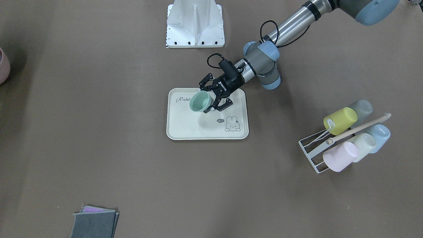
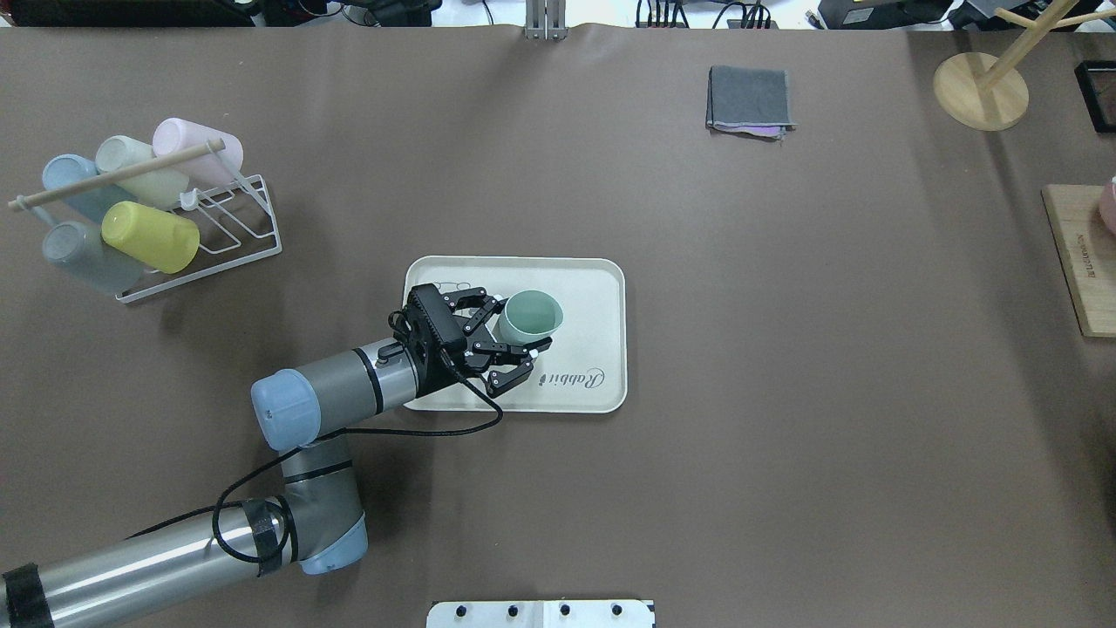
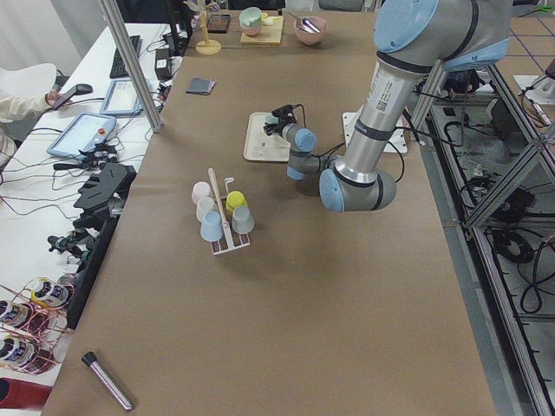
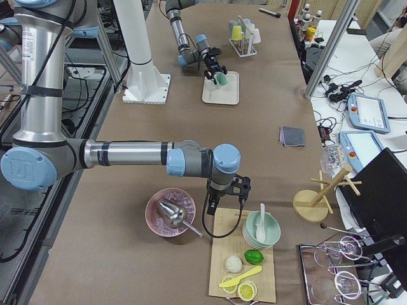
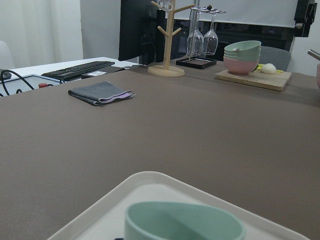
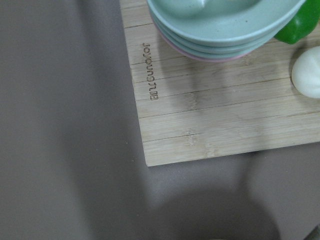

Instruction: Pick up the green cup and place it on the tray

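The pale green cup (image 1: 200, 101) (image 2: 532, 317) stands upright between the fingers of my left gripper (image 1: 203, 99) (image 2: 523, 324), which is partly open around the cup. It hangs just over the "Rabbit" end of the cream tray (image 1: 198, 132) (image 2: 597, 288) and throws a shadow on it. In the left wrist view the cup's rim (image 5: 182, 222) shows at the bottom with the tray's corner (image 5: 150, 192) under it. My right gripper (image 4: 219, 204) hovers far off over a wooden board; it is open.
A white wire rack (image 1: 314, 153) (image 2: 244, 227) holds yellow, pink, cream, blue and grey cups. A folded grey cloth (image 1: 94, 223) (image 2: 750, 100) lies apart. The wooden board (image 6: 210, 115) (image 2: 1081, 262) carries stacked bowls. A wooden stand (image 2: 981, 87) is at the far corner.
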Robot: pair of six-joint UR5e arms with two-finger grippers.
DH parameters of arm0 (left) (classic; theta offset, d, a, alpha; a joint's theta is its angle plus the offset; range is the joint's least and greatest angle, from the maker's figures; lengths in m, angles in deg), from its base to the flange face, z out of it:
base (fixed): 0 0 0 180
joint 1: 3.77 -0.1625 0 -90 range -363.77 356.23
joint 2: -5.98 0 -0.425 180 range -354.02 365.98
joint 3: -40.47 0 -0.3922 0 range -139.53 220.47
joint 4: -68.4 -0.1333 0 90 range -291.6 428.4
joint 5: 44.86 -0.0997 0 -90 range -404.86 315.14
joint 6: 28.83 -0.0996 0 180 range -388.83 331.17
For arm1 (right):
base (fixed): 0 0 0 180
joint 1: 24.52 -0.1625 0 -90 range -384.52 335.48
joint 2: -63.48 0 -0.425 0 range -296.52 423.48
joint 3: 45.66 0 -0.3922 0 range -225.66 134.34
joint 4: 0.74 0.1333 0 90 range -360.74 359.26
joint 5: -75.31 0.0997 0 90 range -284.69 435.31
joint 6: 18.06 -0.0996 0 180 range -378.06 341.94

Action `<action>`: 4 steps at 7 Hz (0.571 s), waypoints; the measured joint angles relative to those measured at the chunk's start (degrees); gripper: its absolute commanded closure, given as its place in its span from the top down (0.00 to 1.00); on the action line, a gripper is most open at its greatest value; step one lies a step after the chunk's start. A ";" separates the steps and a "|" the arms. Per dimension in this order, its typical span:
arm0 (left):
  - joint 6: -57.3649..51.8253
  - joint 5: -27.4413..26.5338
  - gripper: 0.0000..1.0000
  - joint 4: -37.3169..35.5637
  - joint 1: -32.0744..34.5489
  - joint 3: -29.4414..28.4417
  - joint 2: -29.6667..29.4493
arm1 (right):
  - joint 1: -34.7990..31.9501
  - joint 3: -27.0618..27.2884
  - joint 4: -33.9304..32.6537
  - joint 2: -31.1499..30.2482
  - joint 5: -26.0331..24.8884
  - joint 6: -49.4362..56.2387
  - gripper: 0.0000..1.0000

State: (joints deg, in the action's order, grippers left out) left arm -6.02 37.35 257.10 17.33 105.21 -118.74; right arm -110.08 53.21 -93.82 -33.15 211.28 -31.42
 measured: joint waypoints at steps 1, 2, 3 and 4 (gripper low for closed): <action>-0.02 -0.02 0.87 0.00 0.00 0.05 0.00 | -0.03 0.05 0.00 0.01 0.00 0.00 1.00; -0.03 -0.02 0.88 0.00 0.00 0.15 0.00 | -0.04 0.07 0.00 0.03 0.00 0.00 1.00; -0.04 -0.03 0.89 0.00 0.00 0.30 0.03 | -0.05 0.09 0.00 0.04 0.00 0.00 1.00; -0.04 -0.03 0.91 0.00 -0.03 0.48 0.14 | -0.05 0.09 0.00 0.04 0.00 0.00 1.00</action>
State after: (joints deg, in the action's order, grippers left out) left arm -6.06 37.32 257.10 17.30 105.69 -118.60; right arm -110.13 53.30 -93.82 -33.11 211.28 -31.42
